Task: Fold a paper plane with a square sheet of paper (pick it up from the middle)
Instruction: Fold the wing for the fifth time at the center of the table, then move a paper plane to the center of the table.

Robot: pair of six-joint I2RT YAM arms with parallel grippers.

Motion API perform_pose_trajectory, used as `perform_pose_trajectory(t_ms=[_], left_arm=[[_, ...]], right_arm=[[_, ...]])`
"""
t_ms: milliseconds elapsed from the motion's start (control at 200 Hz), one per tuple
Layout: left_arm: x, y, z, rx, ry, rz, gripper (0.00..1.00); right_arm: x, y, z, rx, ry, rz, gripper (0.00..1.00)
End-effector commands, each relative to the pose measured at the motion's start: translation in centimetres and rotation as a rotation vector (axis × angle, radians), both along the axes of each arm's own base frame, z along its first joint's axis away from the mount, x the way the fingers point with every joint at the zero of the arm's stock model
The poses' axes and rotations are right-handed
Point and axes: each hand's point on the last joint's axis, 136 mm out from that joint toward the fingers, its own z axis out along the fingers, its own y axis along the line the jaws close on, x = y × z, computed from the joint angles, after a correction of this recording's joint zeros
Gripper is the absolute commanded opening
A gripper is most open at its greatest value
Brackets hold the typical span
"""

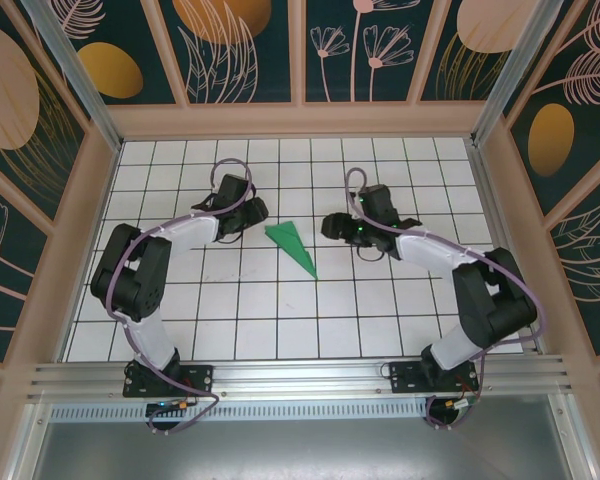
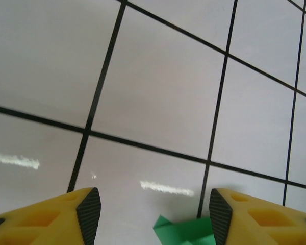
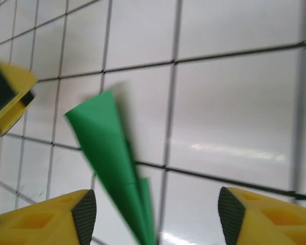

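The square sheet of paper shows as a slim, pointed bright-green paper plane (image 1: 294, 247) on the white grid table, its tip toward the near right. My left gripper (image 1: 255, 213) stands open just left of the plane's wide tail. In the left wrist view a green corner (image 2: 186, 232) lies between the open fingers of that gripper (image 2: 155, 219), nearer the right one. My right gripper (image 1: 332, 226) is open just right of the plane. In the right wrist view the plane (image 3: 107, 158) looks blurred and runs down between the spread fingers of that gripper (image 3: 155, 219), nearer the left one, untouched.
Wooden walls with painted panels (image 1: 245, 50) ring the gridded table (image 1: 280, 330). One yellow finger of the left gripper (image 3: 7, 97) shows at the right wrist view's left edge. Both arm bases are bolted to the metal rail (image 1: 300, 378) at the near edge.
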Motion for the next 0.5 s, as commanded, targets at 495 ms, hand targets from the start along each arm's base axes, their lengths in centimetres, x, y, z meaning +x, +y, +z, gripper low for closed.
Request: perform_pose_trajectory(t_ms=[495], left_arm=[[-6.8, -9.1, -1.4, 0.102, 0.219, 0.015, 0.73]], right_arm=[[0.5, -8.7, -4.7, -0.1, 0.02, -0.297, 0.77]])
